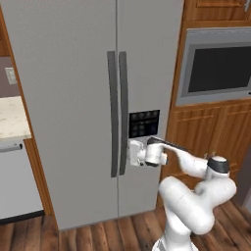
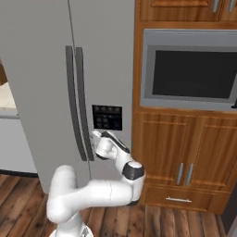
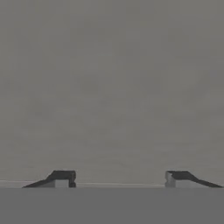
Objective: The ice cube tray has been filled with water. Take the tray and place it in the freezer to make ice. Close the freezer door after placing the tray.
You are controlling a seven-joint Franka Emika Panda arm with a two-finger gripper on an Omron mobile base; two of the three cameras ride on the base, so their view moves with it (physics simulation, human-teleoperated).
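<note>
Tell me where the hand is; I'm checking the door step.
In both base views the hand is against the shut freezer door, just below the black dispenser panel, beside the handle.

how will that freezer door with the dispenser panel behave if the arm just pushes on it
The freezer door is tall, flat and looks rigid, so it probably won't flex. It appears already closed, so pushing likely moves nothing. The open gripper, jaws apart, sits against smooth grey; it may slide.

We've got our arm folded at the elbow, forearm reaching forward and level, wrist straight, our gripper (image 3: 117, 179) held at mid height, fingertips (image 3: 62, 176) spread wide apart, nothing between them
</note>
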